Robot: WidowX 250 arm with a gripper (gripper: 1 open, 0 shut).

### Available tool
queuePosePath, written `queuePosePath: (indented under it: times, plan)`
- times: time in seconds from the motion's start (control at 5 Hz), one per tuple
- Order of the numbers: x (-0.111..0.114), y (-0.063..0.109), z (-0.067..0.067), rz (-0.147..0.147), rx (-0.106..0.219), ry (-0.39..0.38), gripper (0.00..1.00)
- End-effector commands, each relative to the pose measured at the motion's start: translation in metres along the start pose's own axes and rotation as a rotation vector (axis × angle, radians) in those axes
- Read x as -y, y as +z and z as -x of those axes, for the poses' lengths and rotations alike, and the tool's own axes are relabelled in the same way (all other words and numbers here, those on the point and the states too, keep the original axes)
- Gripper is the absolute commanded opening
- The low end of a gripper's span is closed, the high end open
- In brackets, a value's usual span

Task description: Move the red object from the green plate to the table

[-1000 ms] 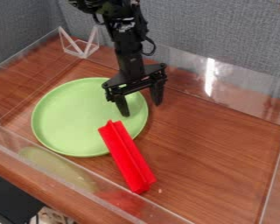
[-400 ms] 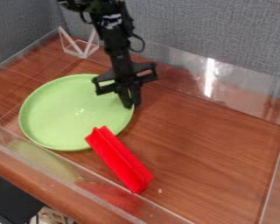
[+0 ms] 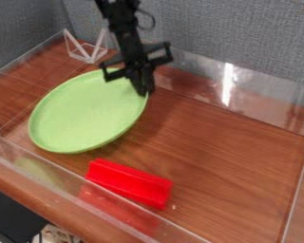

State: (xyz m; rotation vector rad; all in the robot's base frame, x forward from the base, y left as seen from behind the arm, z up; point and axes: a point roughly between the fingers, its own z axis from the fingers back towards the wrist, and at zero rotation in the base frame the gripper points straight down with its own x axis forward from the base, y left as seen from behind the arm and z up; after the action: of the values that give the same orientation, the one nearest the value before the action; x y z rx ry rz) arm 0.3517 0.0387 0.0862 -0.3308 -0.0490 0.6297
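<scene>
My gripper (image 3: 144, 86) is shut on the far right rim of the green plate (image 3: 81, 116). That side of the plate is raised off the table (image 3: 231, 142), so it tilts down toward the front left. The red object (image 3: 129, 182) lies flat on the wood just in front of the plate's low edge, close to the front clear wall. It looks clear of the plate. The plate's surface is bare.
Clear acrylic walls (image 3: 250, 84) ring the tabletop. A clear acrylic piece (image 3: 81, 45) sits at the back left corner. Bare wood stretches to the right of the plate and the block.
The gripper shut on the plate's far rim and lifted it, tilting the plate. The red object slid off the plate's front edge and turned to lie on the table.
</scene>
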Motion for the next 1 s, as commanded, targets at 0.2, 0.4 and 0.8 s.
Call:
queuePosePath:
  times: [0.2,0.4,0.8]
  plan:
    - [0.018,0.076,-0.009,0.127,0.1,0.012,0.0]
    - [0.016,0.091,-0.009,0.148,0.087,-0.037,0.0]
    - [-0.003,0.093,-0.016,0.154,0.042,-0.132,0.0]
